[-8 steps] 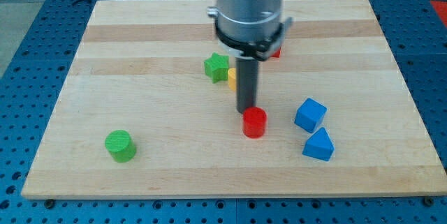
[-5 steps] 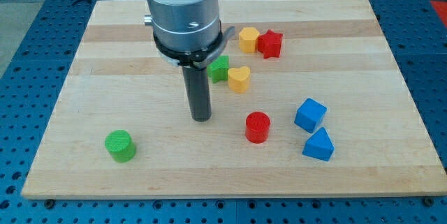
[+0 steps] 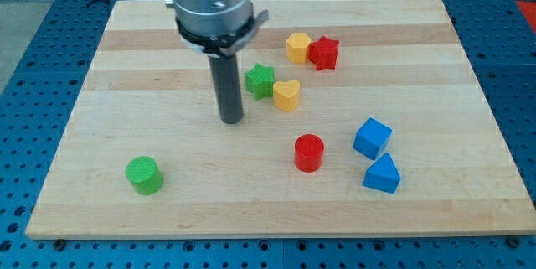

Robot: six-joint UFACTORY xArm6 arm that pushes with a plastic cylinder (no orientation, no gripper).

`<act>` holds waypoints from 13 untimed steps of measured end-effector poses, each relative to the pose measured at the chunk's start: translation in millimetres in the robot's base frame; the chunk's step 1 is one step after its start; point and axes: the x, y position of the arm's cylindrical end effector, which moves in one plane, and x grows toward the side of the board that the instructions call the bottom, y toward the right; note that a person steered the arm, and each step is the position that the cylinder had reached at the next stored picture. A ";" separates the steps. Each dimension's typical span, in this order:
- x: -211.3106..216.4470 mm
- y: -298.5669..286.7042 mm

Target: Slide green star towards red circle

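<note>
Green star (image 3: 260,80) touching yellow heart (image 3: 287,95), my tip (image 3: 232,121) lower-left, red circle (image 3: 308,152) apart, no jaws visible.

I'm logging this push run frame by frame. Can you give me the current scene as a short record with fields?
tip: my tip, on the board, to the view's left of the green star and slightly lower, apart from it
green star, touching the yellow heart
red circle, toward the view's bottom right of the star
other blocks: yellow hexagon, red star, blue cube, blue wedge, green cylinder
</note>
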 end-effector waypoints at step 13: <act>-35.0 65.9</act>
